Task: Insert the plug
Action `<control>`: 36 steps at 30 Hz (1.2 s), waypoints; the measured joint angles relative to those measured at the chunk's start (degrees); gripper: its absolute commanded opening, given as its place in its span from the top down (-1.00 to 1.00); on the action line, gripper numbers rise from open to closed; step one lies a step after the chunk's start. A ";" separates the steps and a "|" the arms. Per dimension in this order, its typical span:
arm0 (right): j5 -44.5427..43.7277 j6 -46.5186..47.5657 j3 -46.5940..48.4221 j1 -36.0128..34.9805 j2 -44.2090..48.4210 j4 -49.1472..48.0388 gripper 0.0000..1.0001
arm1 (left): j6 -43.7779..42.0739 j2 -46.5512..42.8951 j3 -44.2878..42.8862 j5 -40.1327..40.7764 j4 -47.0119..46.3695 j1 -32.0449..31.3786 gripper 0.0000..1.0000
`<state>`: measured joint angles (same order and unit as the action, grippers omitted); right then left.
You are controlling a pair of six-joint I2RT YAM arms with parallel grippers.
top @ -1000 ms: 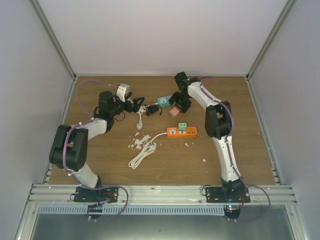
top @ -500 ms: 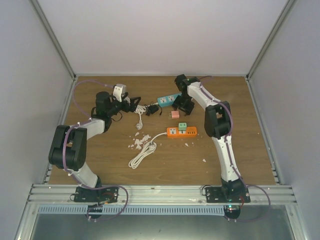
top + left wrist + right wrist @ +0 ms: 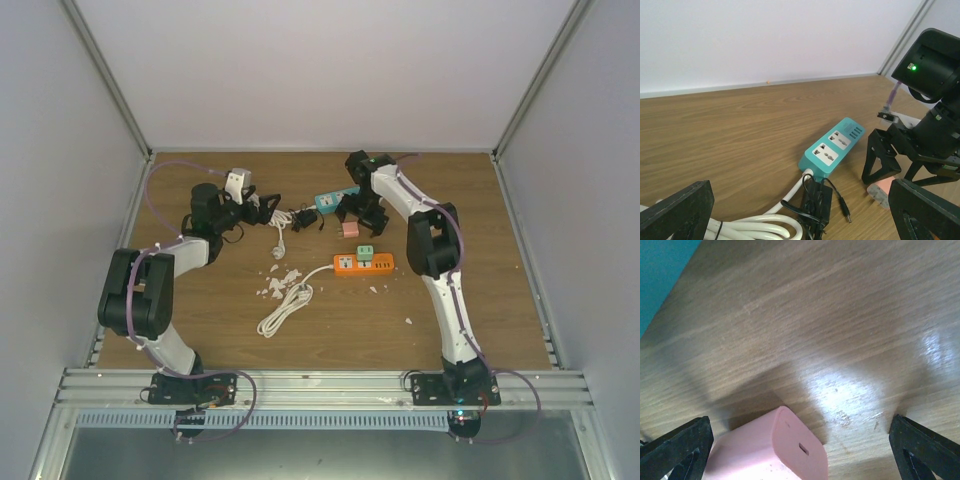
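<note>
Table (image 3: 480, 290): bare wood under both my arms. Everything lies flat on it, so I have to pick from above.
Orange power strip (image 3: 364, 263): behind my right gripper, toward my bases, with a green adapter (image 3: 365, 251) seated in it.
Teal power strip (image 3: 836, 145): ahead of my left gripper and just beside my right one, sockets facing up. I judge it the handier socket.
Left gripper (image 3: 800, 215): jaws spread fully with nothing in them, held well above the table near the white cable (image 3: 771, 224) and black adapter (image 3: 816, 206).
Right gripper (image 3: 800, 450): jaws wide, pointing down and straddling the plug without gripping it, which looks to me like lining up to close.
Pink plug (image 3: 775, 452): on the wood under my right gripper, nearer one finger. It is not yet inserted.
</note>
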<state>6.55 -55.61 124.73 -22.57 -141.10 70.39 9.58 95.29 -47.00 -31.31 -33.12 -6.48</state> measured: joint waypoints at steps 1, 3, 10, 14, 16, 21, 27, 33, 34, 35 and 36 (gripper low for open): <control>0.17 0.00 0.00 -0.09 0.00 0.13 -0.99 | 0.02 0.09 0.00 -0.02 0.00 0.07 -0.98; 0.87 -0.17 0.00 -0.37 0.00 0.42 -0.97 | 0.02 0.33 0.00 -0.07 0.00 0.22 -0.98; 3.02 -0.57 0.00 -2.80 0.02 0.57 -0.91 | 0.04 0.61 0.00 -0.37 0.00 0.37 -0.98; 3.67 -0.74 0.00 -3.43 0.02 0.55 -0.92 | 0.04 0.61 0.00 -0.39 0.00 0.46 -0.98; 3.89 -0.79 -0.04 -3.34 0.02 0.50 -0.92 | 0.04 0.61 0.02 -0.39 0.00 0.50 -0.98; 6.08 -1.88 -0.68 -2.36 0.31 -0.37 -0.88 | 0.07 0.61 0.04 -0.44 0.00 0.59 -0.98; 7.48 -2.78 -0.68 -1.86 0.31 -1.66 -0.72 | 0.11 0.61 0.04 -0.66 -0.02 0.59 -0.98; 8.90 -3.10 -1.29 -0.98 0.37 -2.56 -0.62 | 0.13 0.61 0.07 -0.66 0.00 0.61 -0.98; 9.25 -3.15 -1.57 -0.79 0.48 -2.75 -0.61 | 0.13 0.61 0.07 -0.66 0.00 0.61 -0.98; 9.60 -3.15 -1.79 -0.61 0.55 -2.93 -0.61 | 0.13 0.61 0.07 -0.66 0.00 0.63 -0.98; 9.99 -3.15 -1.99 -0.44 0.63 -3.10 -0.59 | 0.13 0.61 0.07 -0.63 0.00 0.66 -0.98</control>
<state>16.53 -58.76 122.74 -23.00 -140.46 67.29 9.72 95.90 -46.94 -31.94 -33.12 -5.82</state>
